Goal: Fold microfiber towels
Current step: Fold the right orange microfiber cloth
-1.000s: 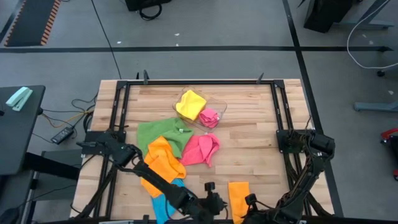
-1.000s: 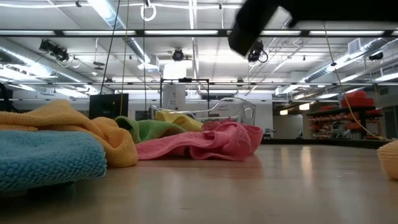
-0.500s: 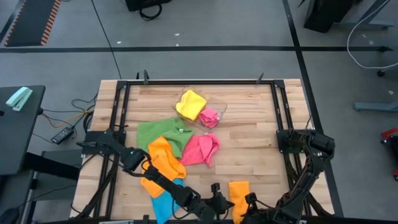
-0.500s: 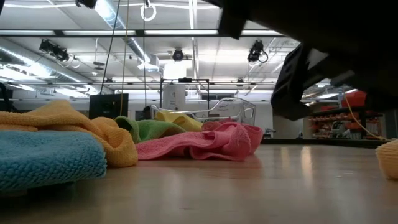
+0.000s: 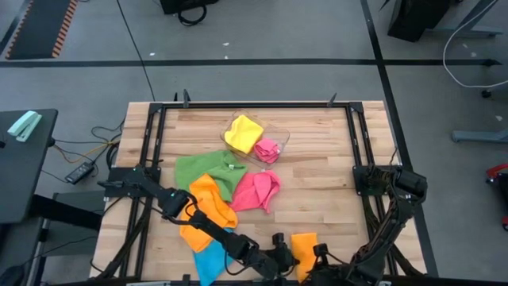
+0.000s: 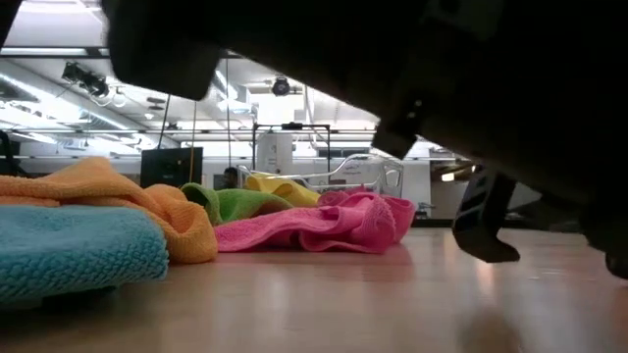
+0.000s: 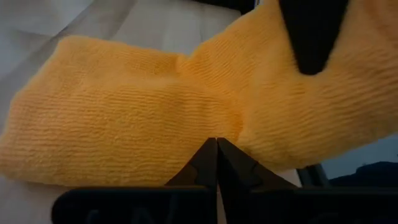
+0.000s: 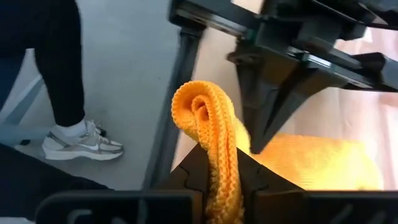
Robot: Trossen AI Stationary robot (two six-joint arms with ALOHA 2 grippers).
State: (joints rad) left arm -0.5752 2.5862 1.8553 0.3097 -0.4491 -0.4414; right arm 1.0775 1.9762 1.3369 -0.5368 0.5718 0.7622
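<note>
Folding is being done on the small orange towel lying at the near edge of the surface, well apart from the heap of other cloths. The right hand is pinching a bunched edge of it, the fabric standing up as a thick roll between its fingers. The left hand is reaching across from the left, its fingers pressed tight together with the tips at a crease in the same orange towel; whether any cloth is caught between them I cannot tell.

Farther out, a blue towel, a larger orange towel, a green towel and a pink towel are lying rumpled mid-surface. A yellow towel is sitting in the clear tray.

Judging from this, the next move calls for drawing the pinched edge over the flat part and keeping the corners aligned.
</note>
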